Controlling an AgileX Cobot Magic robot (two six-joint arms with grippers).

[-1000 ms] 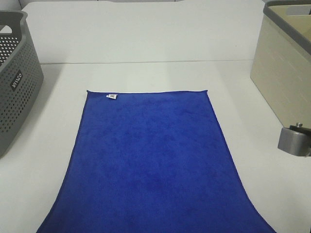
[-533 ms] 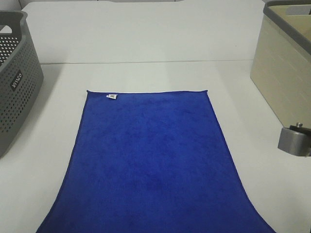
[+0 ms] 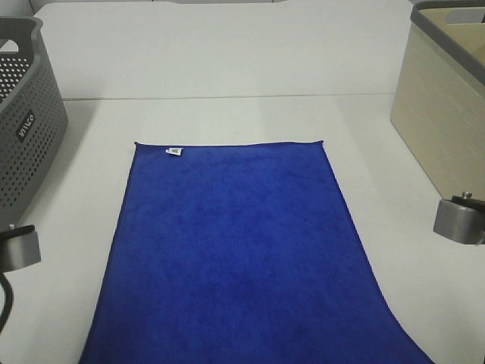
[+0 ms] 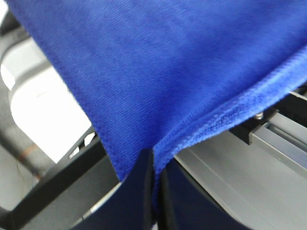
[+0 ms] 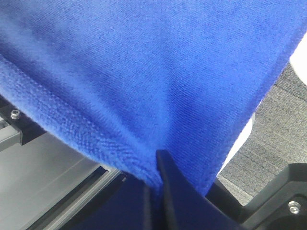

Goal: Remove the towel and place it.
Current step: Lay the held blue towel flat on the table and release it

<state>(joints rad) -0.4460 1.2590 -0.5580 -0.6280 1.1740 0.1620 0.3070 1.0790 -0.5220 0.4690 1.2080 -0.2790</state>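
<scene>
On table (image 3: pixel 227 68), towel (image 3: pixel 235 250) runs near-to-far, tag (image 3: pixel 174 151) far — L fingers (image 4: pixel 136 201) & R fingers (image 5: pixel 177 196) clenched on it.

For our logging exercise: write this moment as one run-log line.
left gripper: shut on blue towel | right gripper: shut on blue towel | blue towel: spread flat on white table

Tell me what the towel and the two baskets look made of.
The towel: plush fabric, likely microfibre; fuzzy nap, stitched hem. The left basket: matte grey plastic, by its perforated moulded wall. The right basket: probably beige plastic, matte, with faint brick-like embossing and grey rim.
</scene>
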